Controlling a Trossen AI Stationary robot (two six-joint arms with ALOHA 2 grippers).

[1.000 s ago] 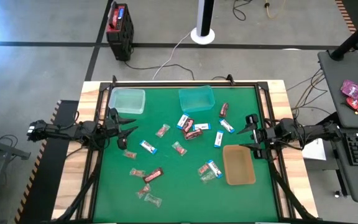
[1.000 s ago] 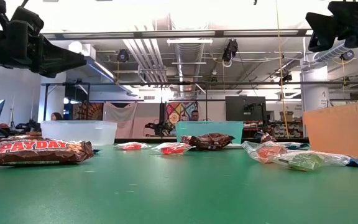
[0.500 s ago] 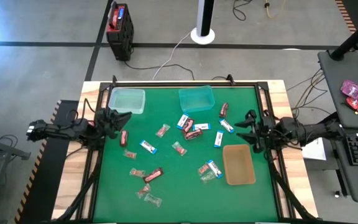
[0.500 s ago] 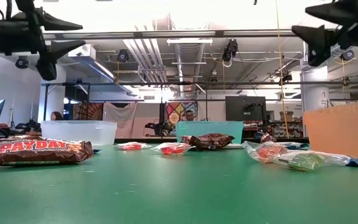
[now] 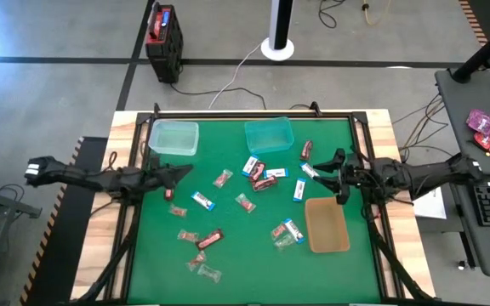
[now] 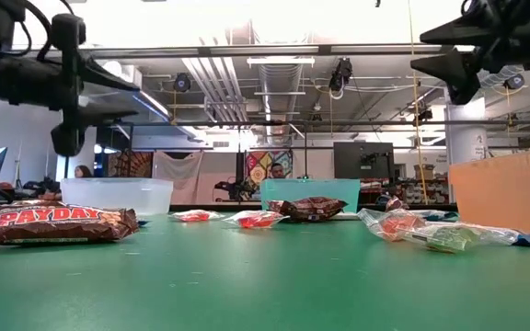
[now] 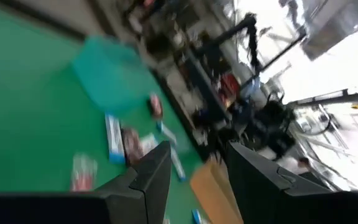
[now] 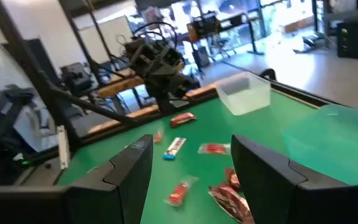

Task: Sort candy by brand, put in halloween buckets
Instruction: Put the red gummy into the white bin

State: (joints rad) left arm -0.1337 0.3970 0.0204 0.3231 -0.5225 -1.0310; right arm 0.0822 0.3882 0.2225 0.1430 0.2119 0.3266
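candy: light, crinkly, slippery wrappers; pinch mid-body | left gripper: jaws apart, empty | right gripper: jaws apart, empty

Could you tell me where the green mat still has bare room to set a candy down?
Free: the near strip between the clear twists and the amber tray, and the patch between the mint bucket and teal bucket. Crowded: the middle, around the dark bars.

2 arms reaching inward, left gripper open, right gripper open — both raised
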